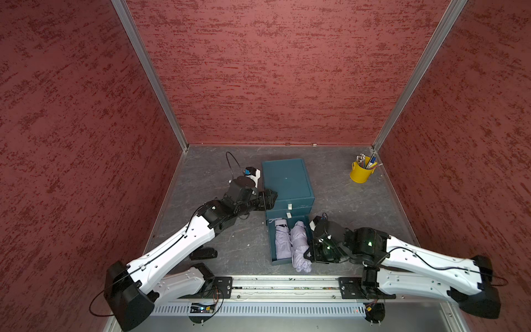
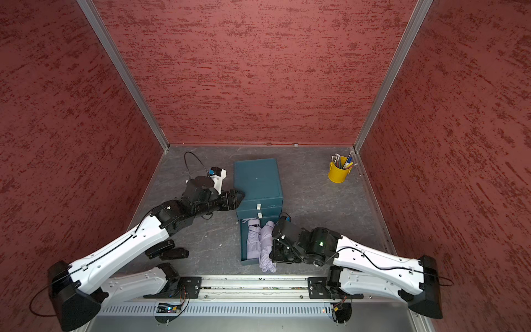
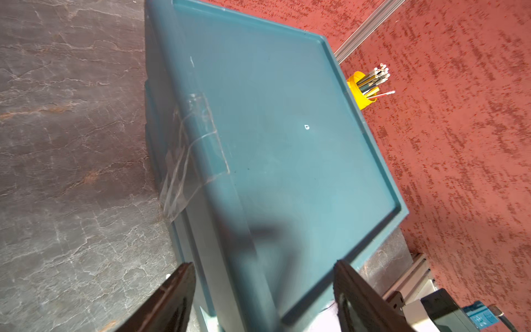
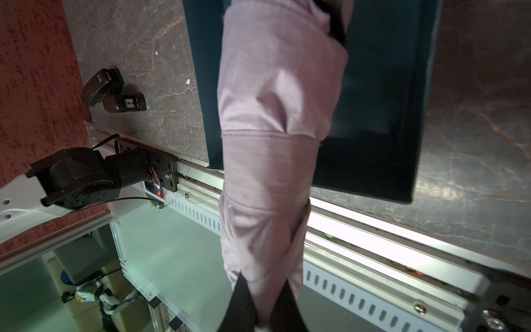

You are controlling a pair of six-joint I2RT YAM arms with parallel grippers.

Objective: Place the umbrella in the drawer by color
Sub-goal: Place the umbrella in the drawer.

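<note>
My right pincer (image 4: pixel 263 287) is clamped tight on the near tip of a folded lilac umbrella (image 1: pixel 300 244) lying near-to-far in the pulled-out bottom drawer (image 1: pixel 270 247), right of a second lilac umbrella (image 1: pixel 281 241), that tip overhanging the drawer front, while my left pincer (image 3: pixel 263 264) gapes empty over the near-left corner of the teal cabinet (image 1: pixel 287 178).

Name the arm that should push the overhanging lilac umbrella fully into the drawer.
Right. The right gripper is shut on that umbrella at the drawer; the left gripper stands open by the cabinet's top, away from it.
</note>
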